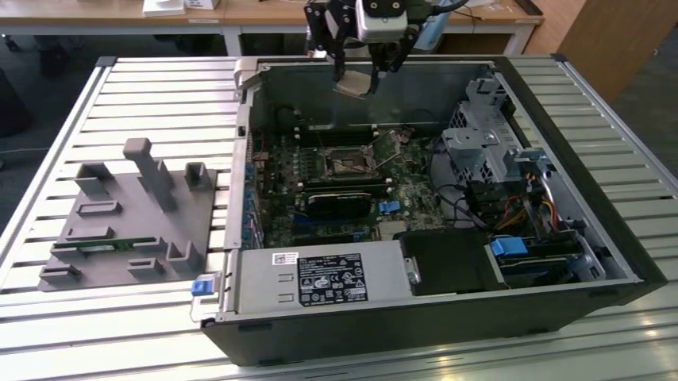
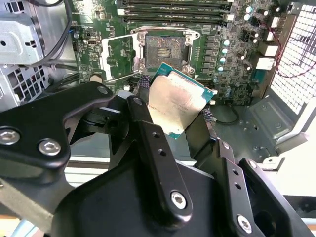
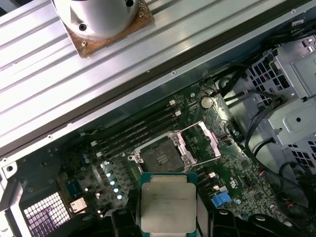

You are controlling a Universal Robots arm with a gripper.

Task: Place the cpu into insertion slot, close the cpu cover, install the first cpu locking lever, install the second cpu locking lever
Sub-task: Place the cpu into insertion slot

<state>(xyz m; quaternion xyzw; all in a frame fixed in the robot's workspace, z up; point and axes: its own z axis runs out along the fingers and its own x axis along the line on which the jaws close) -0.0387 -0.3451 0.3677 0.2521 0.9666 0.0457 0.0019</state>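
The gripper (image 1: 356, 78) is clamped onto the cpu (image 1: 355, 86), its black fingers (image 2: 148, 140) pinching the chip's edges. It hangs over the open computer case (image 1: 424, 329), at 12 o'clock from the insertion slot (image 1: 348, 161) in the exterior view. The slot lies bare, with the cpu cover (image 3: 200, 143) swung open beside it (first wrist view). The print on the power supply's label (image 1: 329, 279) is too small to read.

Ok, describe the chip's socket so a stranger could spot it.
Inside the open computer case lies a green board. Near its middle sits a small square socket, silver-framed with a dark centre. Unlike the long narrow slots beside it, it is square, with a metal frame flipped open alongside.
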